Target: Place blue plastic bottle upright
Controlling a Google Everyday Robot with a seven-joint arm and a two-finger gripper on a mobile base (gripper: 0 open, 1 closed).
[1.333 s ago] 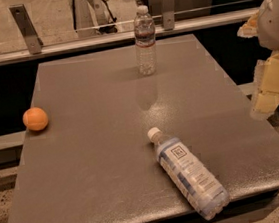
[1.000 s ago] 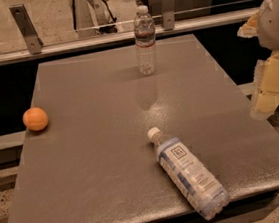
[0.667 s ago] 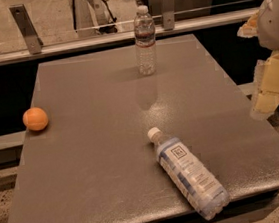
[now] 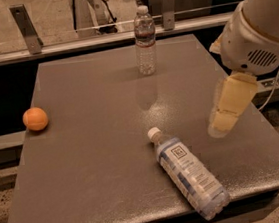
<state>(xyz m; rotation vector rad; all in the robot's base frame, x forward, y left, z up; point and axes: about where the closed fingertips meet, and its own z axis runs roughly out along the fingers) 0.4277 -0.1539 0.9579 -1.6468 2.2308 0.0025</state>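
Observation:
The blue plastic bottle (image 4: pixel 189 173) lies on its side on the grey table (image 4: pixel 94 154), near the front right. Its white cap points to the far left and its ribbed base is close to the front edge. The pale blue-and-white label with the dark square logo faces up. My gripper (image 4: pixel 223 123) hangs from the white arm (image 4: pixel 254 40) above the right part of the table. It is to the right of the bottle's cap end, above it and apart from it, holding nothing.
A slimmer clear bottle with a red-striped band (image 4: pixel 145 40) stands upright at the back middle. An orange ball (image 4: pixel 34 119) sits near the left edge. A metal rail with posts (image 4: pixel 27 30) runs behind the table.
The arm has swung left from beyond the table's right edge, so my gripper now hangs over the right part of the table, closer to the lying bottle. The bottles and ball have not moved.

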